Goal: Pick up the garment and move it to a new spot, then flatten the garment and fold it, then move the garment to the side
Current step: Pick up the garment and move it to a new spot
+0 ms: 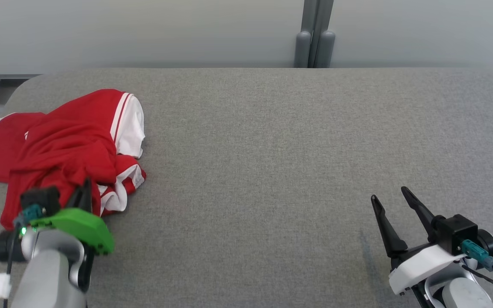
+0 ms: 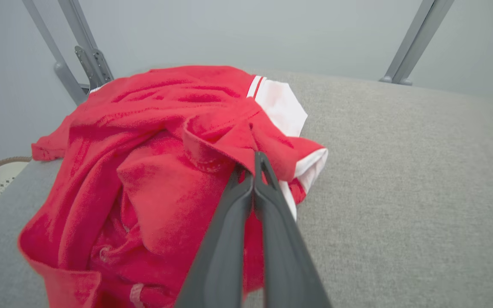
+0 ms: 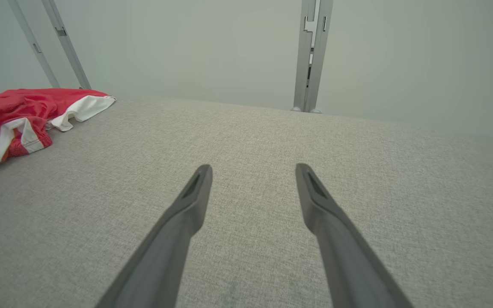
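Grey table (image 1: 272, 149): my left gripper (image 2: 256, 159) pinched on red garment (image 2: 156, 171) fold; right gripper (image 3: 253, 171) spread wide, well apart.

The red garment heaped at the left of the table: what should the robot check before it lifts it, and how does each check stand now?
1. Grip: the left gripper is shut on a fold of the crumpled red and white cloth garment: ok.
2. Depth of hold: the tips sit right at the fold's edge, so how much cloth is caught: cannot tell.
3. Other arm out of the way: the right gripper is open and well apart from the garment: ok.
4. Room for a new spot: the grey fabric-covered table lies bare to the garment's right: ok.
5. Garment flat enough to fold: bunched in a heap: not ok.
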